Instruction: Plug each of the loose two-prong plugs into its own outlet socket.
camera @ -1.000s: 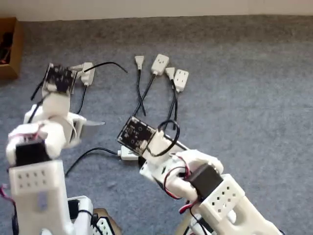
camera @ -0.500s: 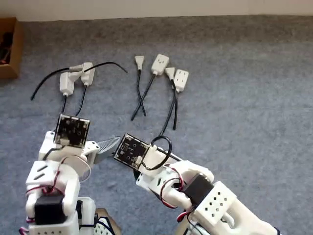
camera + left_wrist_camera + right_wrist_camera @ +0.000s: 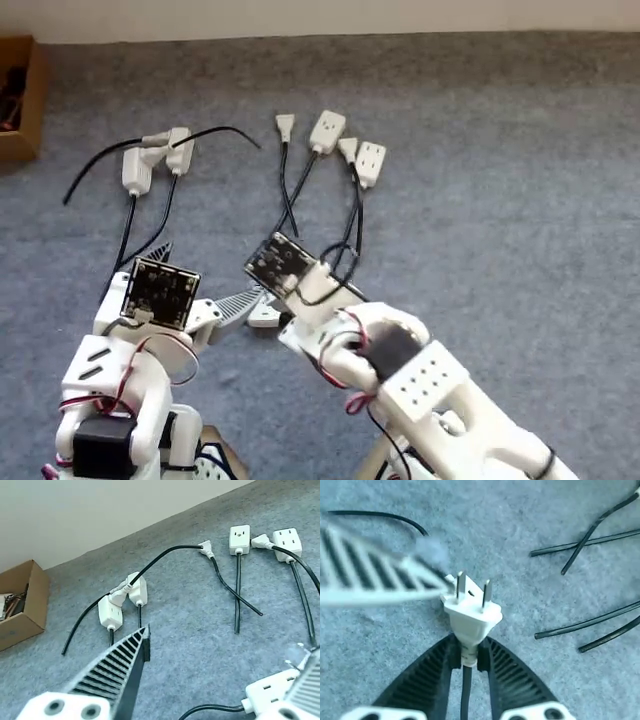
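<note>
The right gripper [image 3: 465,655] is clenched on the neck of the white two-prong plug [image 3: 470,612], prongs aimed outward, ready for insertion. The left gripper [image 3: 220,655] hangs released, the white outlet socket [image 3: 267,695] just beside one finger on the grey carpet [image 3: 500,200], likely so it can steady the socket.

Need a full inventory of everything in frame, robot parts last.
outlet sockets: five, white, two far left, two far centre, one beside the left gripper.
loose plugs: four, white, two at the left sockets, two by the centre sockets.
held plug: one, white, in the right gripper.
cords: several, black, across the carpet.
cardboard box: one, brown, far-left corner.
carpet: grey, under everything.
left gripper: one, light grey ribbed fingers, open.
right gripper: one, dark ribbed fingers, shut on held plug.
</note>
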You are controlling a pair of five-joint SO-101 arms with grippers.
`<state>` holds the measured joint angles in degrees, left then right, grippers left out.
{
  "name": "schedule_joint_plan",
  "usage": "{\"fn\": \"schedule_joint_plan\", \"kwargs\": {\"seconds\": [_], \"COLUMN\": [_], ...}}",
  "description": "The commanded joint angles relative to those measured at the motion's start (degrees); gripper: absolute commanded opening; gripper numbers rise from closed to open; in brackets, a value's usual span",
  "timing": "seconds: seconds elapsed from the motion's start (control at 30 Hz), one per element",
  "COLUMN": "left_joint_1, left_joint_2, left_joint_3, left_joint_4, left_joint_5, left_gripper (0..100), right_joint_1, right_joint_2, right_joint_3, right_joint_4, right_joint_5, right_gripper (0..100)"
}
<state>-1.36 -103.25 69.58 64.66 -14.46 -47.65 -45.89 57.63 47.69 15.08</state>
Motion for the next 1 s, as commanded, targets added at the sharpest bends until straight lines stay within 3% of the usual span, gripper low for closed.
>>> {"fn": "schedule_joint_plan", "kwargs": {"seconds": [0.0, 0.3, 0.53, 0.97], "left_joint_1": [1.5, -0.6, -0.6, -1.2], "left_joint_2": [-0.4, -0.4, -0.4, -0.4], "left_joint_3": [0.0, 12.1, 12.7, 13.1], "left_joint_4": [-0.1, -8.9, -9.5, -9.5], "left_joint_5": [0.8, 0.7, 0.7, 0.7], "left_gripper": [44, 44, 44, 44], "right_joint_1": [-1.6, -4.4, -4.4, -4.3], "right_joint_2": [7.4, -1.0, -5.2, -5.1], "right_joint_3": [-7.2, -11.9, -23.4, -24.1], "right_joint_4": [-1.2, 8.2, 20.3, 19.9], "right_joint_5": [-0.9, -0.4, 1.9, 1.9], "right_gripper": [0.8, 0.8, 0.8, 0.8]}}
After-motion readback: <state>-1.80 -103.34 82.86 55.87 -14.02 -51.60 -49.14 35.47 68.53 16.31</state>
